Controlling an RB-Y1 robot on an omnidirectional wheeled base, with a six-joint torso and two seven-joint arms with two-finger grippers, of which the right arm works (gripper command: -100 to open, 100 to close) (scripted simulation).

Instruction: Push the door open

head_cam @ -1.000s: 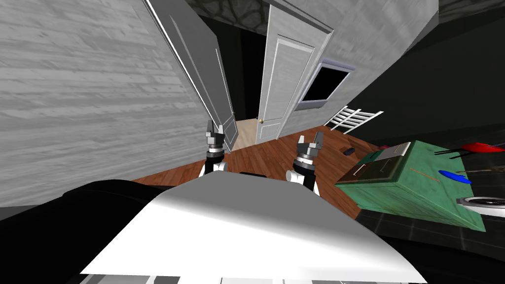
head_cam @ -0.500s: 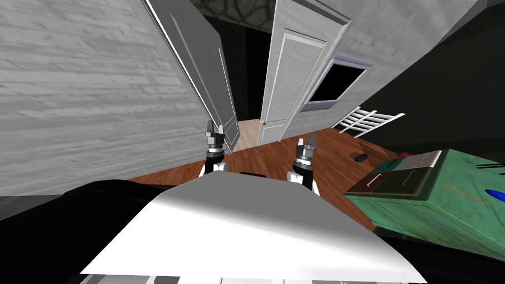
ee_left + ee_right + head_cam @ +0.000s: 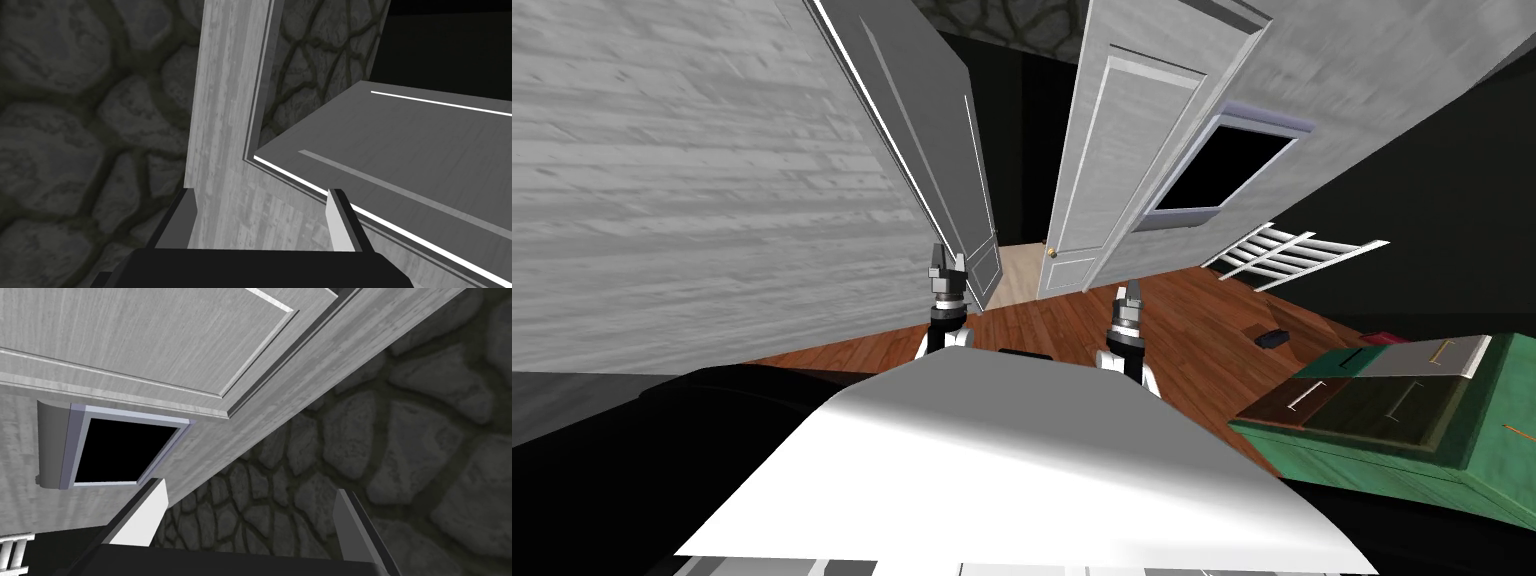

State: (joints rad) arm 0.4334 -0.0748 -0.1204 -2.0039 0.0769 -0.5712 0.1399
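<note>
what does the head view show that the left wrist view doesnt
Head view adds: the wood floor, a second, lighter door, a window, a white slatted rack, a green cabinet and the right claw.
Left wrist view adds: the left claw up close with its fingers apart, and a grey wood-grain strip beside the door's bright edge.
Both: the dark grey door, standing ajar, the left claw, and a stone-patterned surface.
</note>
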